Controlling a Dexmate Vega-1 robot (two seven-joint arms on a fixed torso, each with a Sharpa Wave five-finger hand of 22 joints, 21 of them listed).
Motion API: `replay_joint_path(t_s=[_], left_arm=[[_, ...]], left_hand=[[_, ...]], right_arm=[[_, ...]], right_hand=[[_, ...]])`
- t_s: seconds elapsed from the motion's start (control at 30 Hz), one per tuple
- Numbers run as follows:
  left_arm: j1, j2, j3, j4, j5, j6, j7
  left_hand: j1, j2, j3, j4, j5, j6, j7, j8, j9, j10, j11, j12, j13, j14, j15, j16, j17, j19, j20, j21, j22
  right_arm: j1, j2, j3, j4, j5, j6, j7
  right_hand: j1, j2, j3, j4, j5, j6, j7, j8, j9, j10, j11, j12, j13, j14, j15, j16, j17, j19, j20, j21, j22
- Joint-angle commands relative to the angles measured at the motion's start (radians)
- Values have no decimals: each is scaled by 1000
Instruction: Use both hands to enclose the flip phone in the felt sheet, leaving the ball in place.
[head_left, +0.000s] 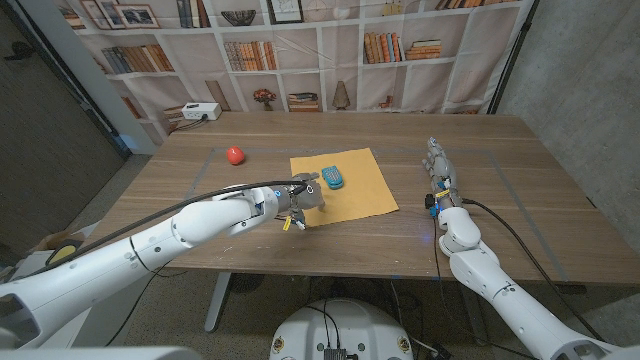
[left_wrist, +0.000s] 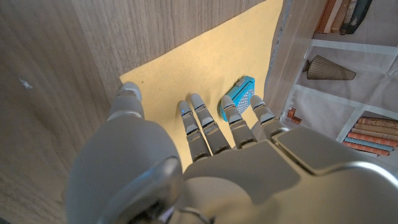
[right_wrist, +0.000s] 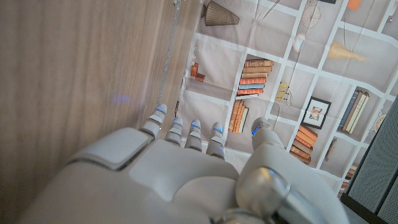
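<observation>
Early in the wrap: phone (head_left: 333, 178) lying on the felt (head_left: 360, 198), uncovered, ball (head_left: 234, 154) well apart to the left. Left hand (head_left: 300, 198) at the felt's near-left corner, fingers spread, gripping nothing. Right hand (head_left: 438, 165) waiting beside the felt, empty, fingers extended. Next, probably: pinch that corner and fold over the phone.

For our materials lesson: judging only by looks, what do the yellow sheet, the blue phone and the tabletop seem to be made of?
Felt sheet: soft matte fabric, apparently felt; flat, no shine.
Flip phone: probably hard plastic; blue shell with a dotted pattern in the left wrist view.
Table: wood or wood veneer; brown streaky grain, low sheen.
</observation>
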Motion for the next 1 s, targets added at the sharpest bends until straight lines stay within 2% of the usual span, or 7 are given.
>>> replay_joint_path(t_s=[0.03,0.23,0.33,0.37,0.6,0.83,1.0], left_arm=[[1,5,34,62,44,-15,75],[12,18,30,85,9,-11,170],[23,27,24,90,2,0,243],[26,32,22,91,1,2,269],[43,46,13,89,2,26,336],[67,59,-23,64,-48,62,388],[109,73,-74,28,-106,108,498]], left_hand=[[27,12,12,-12,15,35,-3,13,5,36,-1,15,6,27,-169,9,2,16,-9,5,5],[103,77,70,-28,0,180,-2,62,4,145,2,40,17,93,-174,21,1,57,-42,22,4],[172,135,123,-40,-46,318,2,114,4,231,4,52,22,142,-183,28,1,89,-59,37,4],[211,177,141,-43,-76,373,0,139,7,272,6,61,25,168,-185,42,9,100,-64,43,4],[329,222,148,-52,-174,481,12,190,8,391,2,109,77,234,-193,77,34,131,-85,68,4],[362,222,142,-50,-180,488,17,199,10,417,0,138,110,271,-195,93,47,137,-88,77,6],[385,227,138,-47,-181,501,28,209,13,430,6,165,145,315,-197,112,63,140,-95,85,7]], right_arm=[[-7,0,3,-6,-7,1,-17],[-9,-4,4,-16,-11,-7,-24],[-7,-3,2,-18,-12,-10,-25],[-6,-3,2,-19,-14,-12,-25],[-4,-3,1,-22,-17,-11,-28],[-3,-2,1,-23,-17,-7,-27],[-8,-1,3,-29,-18,-4,-31]], right_hand=[[-4,1,-4,1,3,8,-3,-2,4,4,2,-1,3,6,3,-3,2,3,-1,-3,5],[-5,0,-4,1,3,7,-3,-3,4,4,2,0,3,6,3,-3,2,4,-1,-3,5],[-4,0,-4,0,4,7,-3,-3,4,3,3,-1,3,6,3,-3,2,4,0,-3,5],[-4,0,-4,0,4,6,-3,-3,4,4,2,-1,3,6,4,-3,2,4,-1,-3,5],[-4,0,-4,-1,4,6,-4,-3,4,4,3,0,3,5,4,-3,2,2,1,-4,5],[-4,-1,-5,-1,4,6,-3,-3,4,4,3,0,3,4,4,-4,2,1,0,-4,5],[-4,-2,-5,-2,4,6,-4,-3,4,4,3,-1,3,5,3,-4,1,1,1,-4,5]])
